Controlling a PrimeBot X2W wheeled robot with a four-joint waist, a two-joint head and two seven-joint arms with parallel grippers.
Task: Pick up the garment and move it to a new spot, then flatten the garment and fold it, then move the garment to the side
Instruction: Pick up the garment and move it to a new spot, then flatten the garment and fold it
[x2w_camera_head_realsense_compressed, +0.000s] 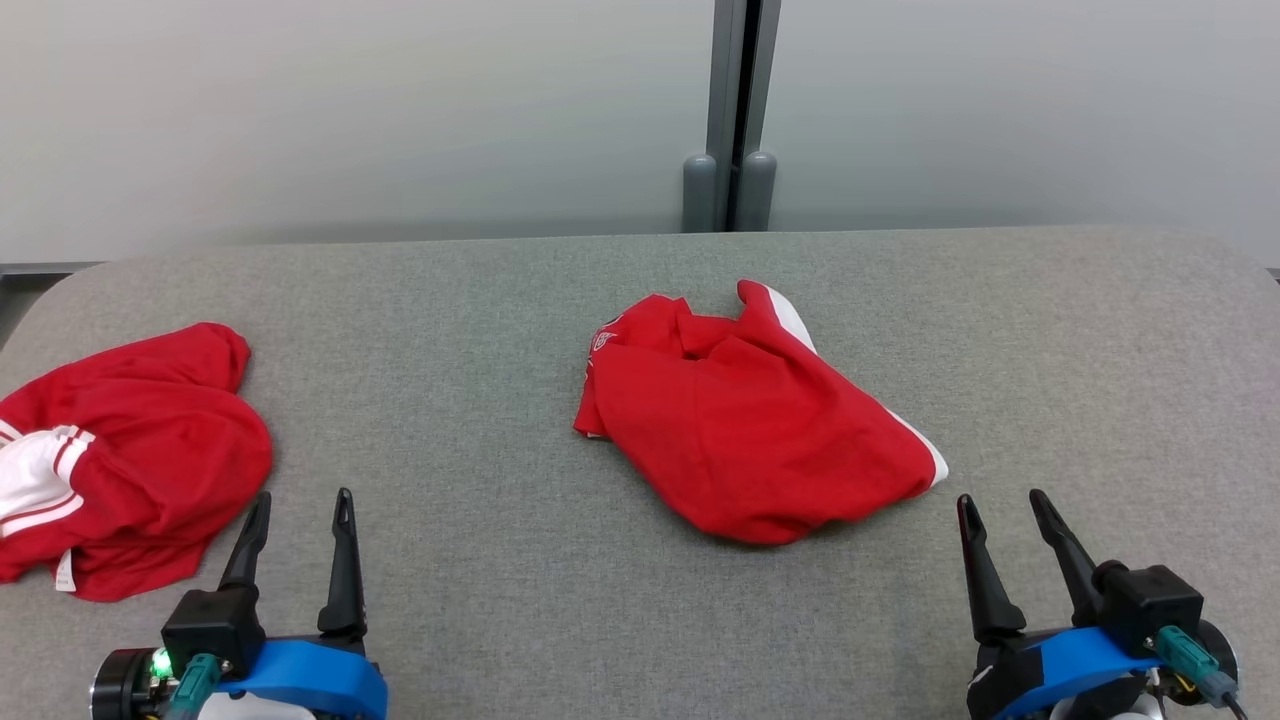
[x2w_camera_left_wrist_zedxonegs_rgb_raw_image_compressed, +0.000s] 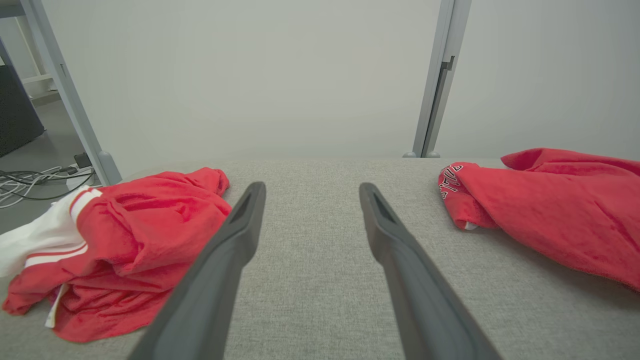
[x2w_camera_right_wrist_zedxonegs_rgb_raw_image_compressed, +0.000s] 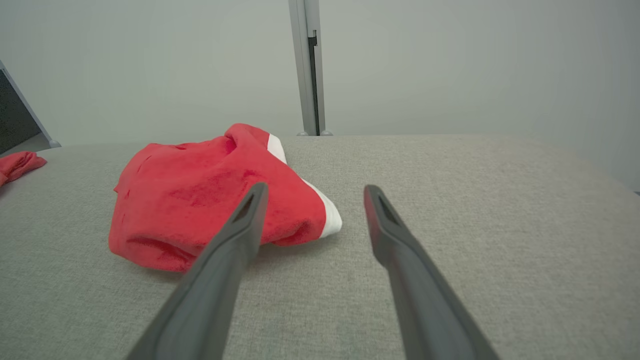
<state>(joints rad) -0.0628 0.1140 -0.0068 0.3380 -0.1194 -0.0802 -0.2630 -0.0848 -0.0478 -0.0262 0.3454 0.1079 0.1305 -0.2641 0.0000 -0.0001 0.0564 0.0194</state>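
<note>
On bench centre, red garment: soft, limp, light; pinch white edge. Left hand, right hand spread, empty.

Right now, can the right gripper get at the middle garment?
Probably yes. The right gripper is open, and only bare table lies between it and the near corner of the middle garment; nothing blocks the way.

A grey fabric-covered table stands before a pale wall split by a grey post.
</note>
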